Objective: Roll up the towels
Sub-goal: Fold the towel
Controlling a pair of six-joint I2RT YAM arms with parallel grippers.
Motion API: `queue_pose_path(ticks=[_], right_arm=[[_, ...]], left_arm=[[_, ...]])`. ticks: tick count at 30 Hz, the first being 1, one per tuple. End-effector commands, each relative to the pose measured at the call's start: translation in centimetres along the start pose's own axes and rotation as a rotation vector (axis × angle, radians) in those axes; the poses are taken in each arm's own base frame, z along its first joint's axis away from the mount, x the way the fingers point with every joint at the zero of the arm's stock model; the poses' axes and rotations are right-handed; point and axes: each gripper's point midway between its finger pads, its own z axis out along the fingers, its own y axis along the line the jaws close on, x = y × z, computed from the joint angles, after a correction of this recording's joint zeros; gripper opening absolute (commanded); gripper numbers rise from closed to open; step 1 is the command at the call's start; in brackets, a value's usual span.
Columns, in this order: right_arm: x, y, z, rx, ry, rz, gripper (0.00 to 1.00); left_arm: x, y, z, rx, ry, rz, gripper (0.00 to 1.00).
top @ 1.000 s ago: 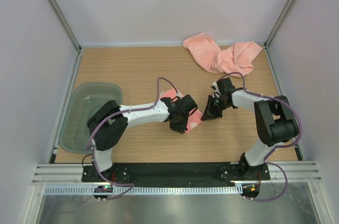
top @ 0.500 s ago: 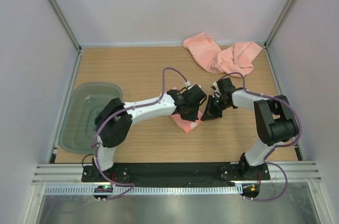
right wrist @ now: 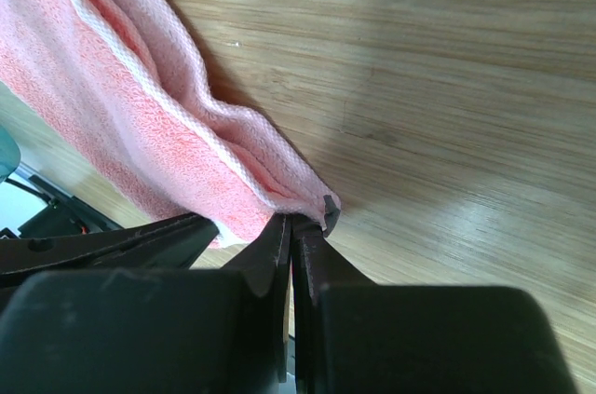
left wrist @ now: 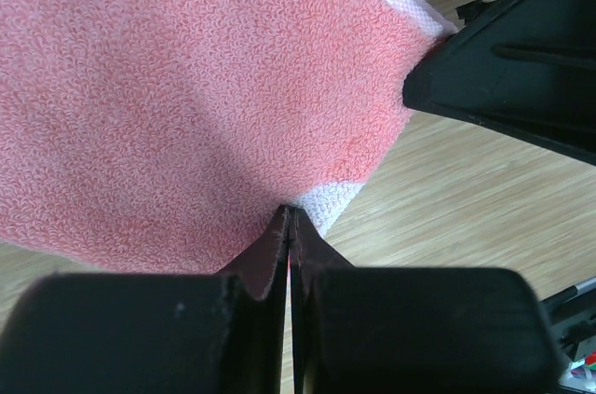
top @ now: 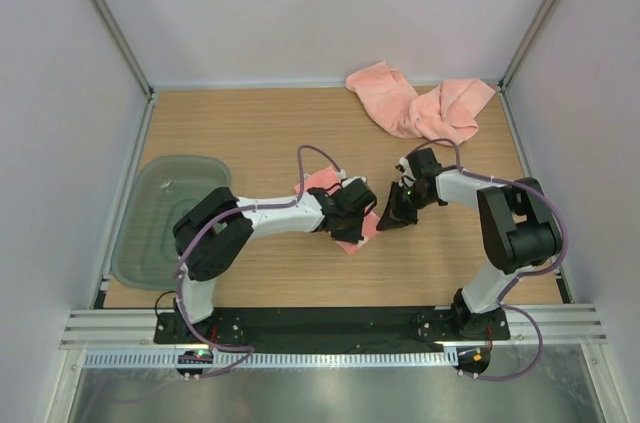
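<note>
While both arms reach in over it, one salmon-pink towel (top: 320,181) lies near the middle of the bench (top: 240,133). From overhead it is mostly hidden beneath the left arm's wrist, with pink showing on the far side and a corner poking out on the near side. Close up it is a soft terry cloth of tight little loops, deep pink over most of its face, with a paler, almost white woven band along one end.

The left pincer (left wrist: 291,219) is closed tight, its two fingers pressed into a single thin seam. The towel's near edge comes down to a point right at their tips, where a bit of the white band is nipped. The right pincer (right wrist: 291,222) is closed too, its tips clamped on a folded corner of the same towel. From there the cloth runs away to the left in doubled layers, a white corded hem tracing the fold, and it casts a shadow on the wood below. In the left wrist view the right pincer's black finger touches the towel's far corner.

Two more towels (top: 420,103) of the same pink lie crumpled together at the far right corner of the bench, well apart from the arms. A translucent grey-green tray (top: 140,198) sits at the left edge.
</note>
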Motion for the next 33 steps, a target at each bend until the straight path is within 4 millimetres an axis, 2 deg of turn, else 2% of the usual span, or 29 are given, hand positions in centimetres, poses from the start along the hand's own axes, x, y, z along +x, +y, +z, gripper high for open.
queue_pose_path(ticks=[1, 6, 13, 15, 16, 19, 21, 23, 24, 26, 29, 33], right_arm=[[0.2, -1.7, 0.4, 0.075, 0.004, 0.009, 0.01], [0.2, -2.1, -0.1, 0.116, 0.0, 0.017, 0.01], [-1.7, -1.3, -3.2, 0.183, -0.116, -0.001, 0.03], [-2.1, -0.8, -4.7, 0.195, -0.166, -0.016, 0.09], [-2.3, -0.5, -5.3, 0.193, -0.188, -0.022, 0.15], [-2.2, 0.8, -7.1, 0.154, -0.246, -0.032, 0.3], [-1.8, 2.2, -8.0, 0.084, -0.27, -0.031, 0.41], [-0.6, 2.6, -7.7, 0.035, -0.255, -0.016, 0.56], [-0.5, 3.2, -7.6, 0.001, -0.264, -0.017, 0.6], [1.1, 3.8, -7.0, -0.068, -0.232, 0.018, 0.65], [2.3, 4.0, -5.7, -0.116, -0.209, 0.044, 0.67], [2.8, 3.9, -4.4, -0.136, -0.177, 0.09, 0.68]], left_arm=[[3.2, 3.8, 0.1, -0.122, 0.08, 0.018, 0.0], [3.3, 4.1, -0.3, -0.13, 0.072, 0.025, 0.0], [2.3, 2.6, -0.7, -0.092, 0.069, 0.022, 0.0], [1.9, 2.2, -1.0, -0.084, 0.064, 0.023, 0.01], [1.4, 1.6, -1.4, -0.071, 0.052, 0.021, 0.02], [0.2, 0.5, -2.2, -0.047, 0.035, 0.021, 0.11], [-0.2, -0.2, -2.8, -0.031, 0.031, 0.021, 0.23], [-1.2, -1.2, -3.7, -0.001, 0.011, 0.018, 0.34], [-1.4, -1.5, -4.0, 0.005, 0.007, 0.018, 0.37], [-2.2, -1.8, -5.0, 0.011, -0.015, 0.016, 0.43], [-3.3, -1.8, -6.8, 0.005, -0.062, 0.029, 0.45], [-4.1, -0.6, -8.6, -0.028, -0.102, 0.052, 0.45]])
